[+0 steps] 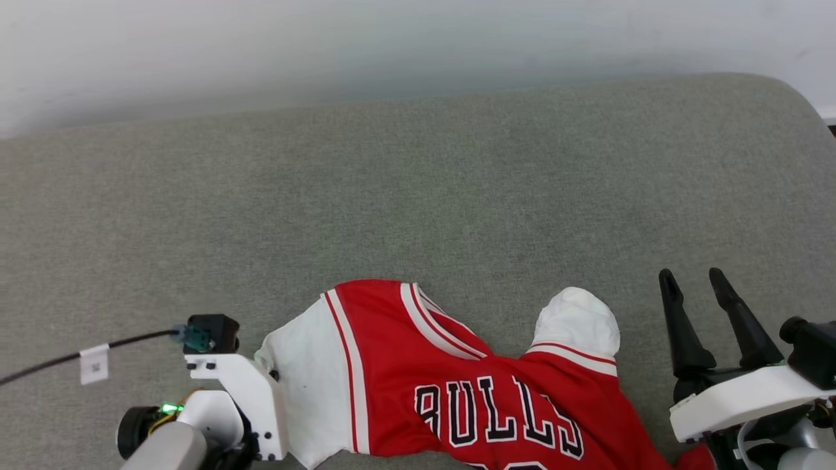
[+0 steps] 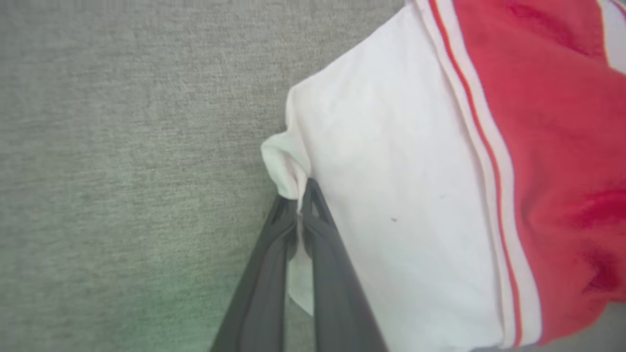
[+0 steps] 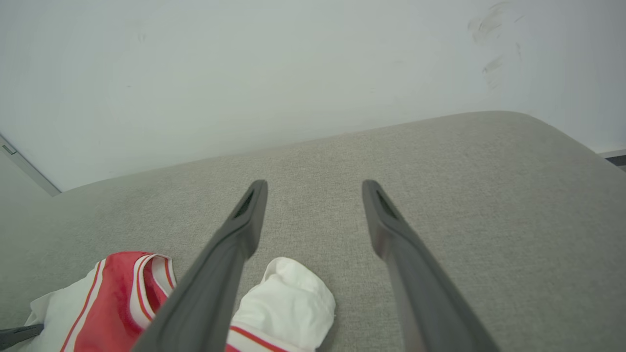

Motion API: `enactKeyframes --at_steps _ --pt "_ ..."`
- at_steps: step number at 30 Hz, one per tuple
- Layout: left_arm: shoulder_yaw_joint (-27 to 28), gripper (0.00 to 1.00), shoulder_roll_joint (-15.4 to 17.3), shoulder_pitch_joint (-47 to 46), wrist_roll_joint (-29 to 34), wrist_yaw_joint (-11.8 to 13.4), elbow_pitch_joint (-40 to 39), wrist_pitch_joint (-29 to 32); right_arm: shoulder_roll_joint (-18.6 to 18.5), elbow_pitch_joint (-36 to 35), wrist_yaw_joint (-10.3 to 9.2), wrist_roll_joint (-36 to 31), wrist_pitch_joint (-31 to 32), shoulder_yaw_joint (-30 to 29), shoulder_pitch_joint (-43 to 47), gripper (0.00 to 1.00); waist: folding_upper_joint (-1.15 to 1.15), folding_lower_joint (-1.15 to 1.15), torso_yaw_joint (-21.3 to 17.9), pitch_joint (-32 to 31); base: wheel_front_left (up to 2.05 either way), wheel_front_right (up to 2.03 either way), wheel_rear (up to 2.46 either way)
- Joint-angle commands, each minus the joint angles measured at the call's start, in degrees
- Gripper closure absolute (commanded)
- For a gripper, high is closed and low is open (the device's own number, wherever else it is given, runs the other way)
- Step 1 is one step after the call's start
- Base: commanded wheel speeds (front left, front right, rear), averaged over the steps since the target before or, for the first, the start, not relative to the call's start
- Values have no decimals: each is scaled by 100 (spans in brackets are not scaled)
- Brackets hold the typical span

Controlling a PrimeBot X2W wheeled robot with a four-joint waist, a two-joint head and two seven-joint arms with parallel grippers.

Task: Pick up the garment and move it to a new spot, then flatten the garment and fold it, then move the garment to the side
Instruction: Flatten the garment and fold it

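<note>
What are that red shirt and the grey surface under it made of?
The shirt looks like soft, matte knit fabric, though the fibre is unclear: it bunches and folds limply. The grey surface looks like woven upholstery cloth, perhaps over padding: fine flecked weave, rounded corner.

Open grey cushion (image 1: 418, 196) beyond the garment (image 1: 405, 365), wall (image 1: 392, 39) closing the far edge

Lower centre of frame: garment (image 1: 418, 372) lying on padded surface (image 1: 418, 196). Lower left: left end effector (image 2: 299, 198) at sleeve edge. Lower right: right end effector (image 1: 697, 282) near other sleeve. Top, behind: wall (image 1: 418, 39).
</note>
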Motion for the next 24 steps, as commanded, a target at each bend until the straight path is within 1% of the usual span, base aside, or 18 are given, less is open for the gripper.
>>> enactKeyframes --at_steps 1,7,11,14,16,19,22,23,24 --pt "-89 100 -100 170 32 17 50 -32 11 14 -3 10 23 -31 -33 0 0 0 93 -102 0 0 0" --pt "53 100 -170 188 361 250 -253 -851 11 267 -2 109 561 -560 -51 0 0 0 380 -444 0 0 0" --pt "123 100 -197 246 480 361 -630 -1224 7 590 -2 84 1201 -978 -197 0 0 0 558 -578 0 0 0" --pt "114 100 -191 251 569 428 -954 -1322 14 808 -2 93 1863 -1144 -424 0 0 0 684 -552 0 0 0" --pt "75 100 -165 202 630 453 -1157 -1309 -109 922 -2 49 2391 -1106 -597 0 0 0 759 -482 0 0 0" --pt "38 100 -132 131 725 505 -1433 -1288 -334 1005 -2 99 3182 -822 -869 0 0 0 845 -329 0 0 0" --pt "23 100 -101 45 804 508 -1663 -1298 -536 1033 -2 148 3893 -435 -1133 0 0 0 920 -115 0 0 0" --pt "10 100 -104 -62 860 503 -1826 -1306 -746 1069 -2 168 4366 -117 -1430 0 0 0 993 158 0 0 0" --pt "4 100 -106 -90 868 487 -1861 -1301 -801 1121 -2 170 4532 11 -1489 0 0 0 1013 246 0 0 0"
